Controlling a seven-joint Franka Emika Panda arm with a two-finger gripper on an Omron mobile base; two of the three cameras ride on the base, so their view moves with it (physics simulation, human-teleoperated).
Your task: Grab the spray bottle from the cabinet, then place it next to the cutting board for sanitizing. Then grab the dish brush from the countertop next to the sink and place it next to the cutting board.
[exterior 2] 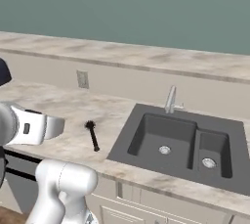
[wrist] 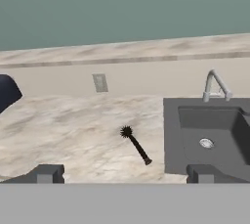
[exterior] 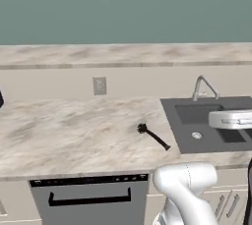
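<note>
Dish brush (wrist: pixel 135 145) lies flat on the marbled bench (wrist: pixel 73 130), just left of the sink (wrist: pixel 210 135). Tool (wrist: pixel 124 174) hovers well back from it, fingers wide apart and empty.

Wall outlet (exterior: pixel 99 85) on beige backsplash (exterior: pixel 49 81). Grey-green wall (exterior: pixel 123 8) above. Dishwasher (exterior: pixel 88 199), black handle, below counter edge.

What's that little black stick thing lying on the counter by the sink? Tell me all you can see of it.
It is a dish brush: thin and all black, a long straight handle with a small round bristly head at one end. It lies flat on the beige marbled countertop, just left of the dark sink and not touching it. The head points toward the back wall and the handle slants toward the front edge and the sink. Only the countertop touches it. Its material is hard to tell.
</note>
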